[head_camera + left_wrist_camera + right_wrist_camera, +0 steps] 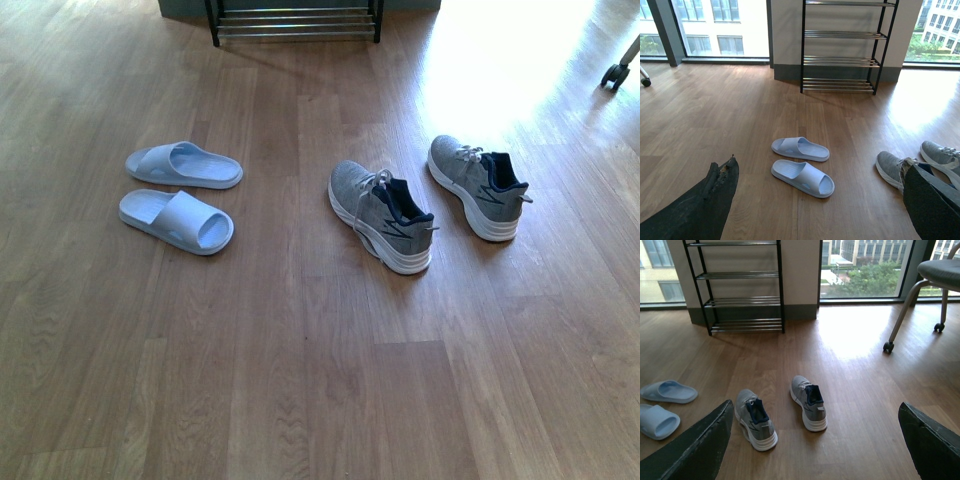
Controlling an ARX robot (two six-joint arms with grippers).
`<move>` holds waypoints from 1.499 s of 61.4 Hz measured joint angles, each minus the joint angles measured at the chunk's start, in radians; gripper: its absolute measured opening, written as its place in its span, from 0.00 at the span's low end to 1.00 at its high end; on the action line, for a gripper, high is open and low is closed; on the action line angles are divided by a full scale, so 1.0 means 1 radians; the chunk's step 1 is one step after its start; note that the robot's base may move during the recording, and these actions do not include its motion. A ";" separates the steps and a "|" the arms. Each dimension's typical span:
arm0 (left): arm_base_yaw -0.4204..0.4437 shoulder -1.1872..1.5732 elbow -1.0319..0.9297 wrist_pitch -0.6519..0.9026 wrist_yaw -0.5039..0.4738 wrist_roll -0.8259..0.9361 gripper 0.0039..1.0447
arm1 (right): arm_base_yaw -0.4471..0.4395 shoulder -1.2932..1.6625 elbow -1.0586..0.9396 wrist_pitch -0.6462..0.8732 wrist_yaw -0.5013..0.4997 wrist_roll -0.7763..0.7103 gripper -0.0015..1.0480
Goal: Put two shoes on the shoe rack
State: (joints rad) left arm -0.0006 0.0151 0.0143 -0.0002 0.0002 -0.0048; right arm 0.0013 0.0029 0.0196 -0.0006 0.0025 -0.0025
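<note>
The left gripper [820, 167] hangs above the wooden floor [300, 380] with its fingers spread wide and nothing between them. Furthest left lie two pale blue slides, the far slide [185, 165] and the near slide [177, 220], side by side and just apart; they are no part of the job. Beyond them, against the wall, stands the shoe rack [295, 30], its chrome rods bare in every tier that shows. Right of centre sits the nearer sneaker [382, 215], and just beside it to the right, a little further off, the farther sneaker [478, 185]. Both are upright on their white soles, heels towards the robot and well apart from the rack. They look light, with a soft knit upper that will give under a pinch, while the thick sole should stay stiff. The padded heel collar, or a hold across the midfoot down at the sole, seems the surest place to grip. The loose laces could snag, and a sole may slip on round rods. The right gripper [815, 405] is likewise spread and empty. A chair [940, 270] on casters stands at the far right.
</note>
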 joint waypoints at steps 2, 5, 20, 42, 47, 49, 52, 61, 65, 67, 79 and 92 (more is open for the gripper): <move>0.000 0.000 0.000 0.000 0.000 0.000 0.91 | 0.000 0.000 0.000 0.000 0.000 0.000 0.91; 0.000 0.000 0.000 0.000 0.000 0.000 0.91 | 0.000 0.000 0.000 0.000 0.000 0.000 0.91; 0.000 0.000 0.000 0.000 0.000 0.000 0.91 | 0.000 0.000 0.000 0.000 0.000 0.000 0.91; 0.000 0.000 0.000 0.000 -0.002 0.000 0.91 | 0.000 0.000 0.000 0.000 -0.003 0.000 0.91; 0.000 0.000 0.000 0.000 -0.002 0.000 0.91 | 0.000 0.000 0.000 0.000 -0.003 0.000 0.91; 0.000 0.000 0.000 0.000 -0.002 0.000 0.91 | 0.000 0.000 0.000 0.000 -0.003 0.000 0.91; 0.000 0.000 0.000 0.000 -0.002 0.000 0.91 | 0.000 0.000 0.000 0.000 -0.003 0.000 0.91; 0.000 0.000 0.000 0.000 -0.001 0.000 0.91 | 0.000 0.000 0.000 0.000 -0.002 0.000 0.91; 0.000 0.000 0.000 0.000 -0.001 0.000 0.91 | 0.000 0.000 0.000 0.000 -0.001 0.000 0.91; 0.000 0.000 0.000 0.000 0.000 0.000 0.91 | 0.000 0.000 0.000 0.000 -0.003 0.000 0.91; 0.000 0.000 0.000 0.000 0.000 0.000 0.91 | 0.000 0.000 0.000 0.000 0.001 0.000 0.91; 0.000 0.000 0.000 0.000 0.000 0.000 0.91 | 0.000 0.000 0.000 0.000 0.000 0.000 0.91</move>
State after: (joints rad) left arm -0.0006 0.0151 0.0143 -0.0002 0.0006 -0.0048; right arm 0.0013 0.0029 0.0196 -0.0006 0.0029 -0.0025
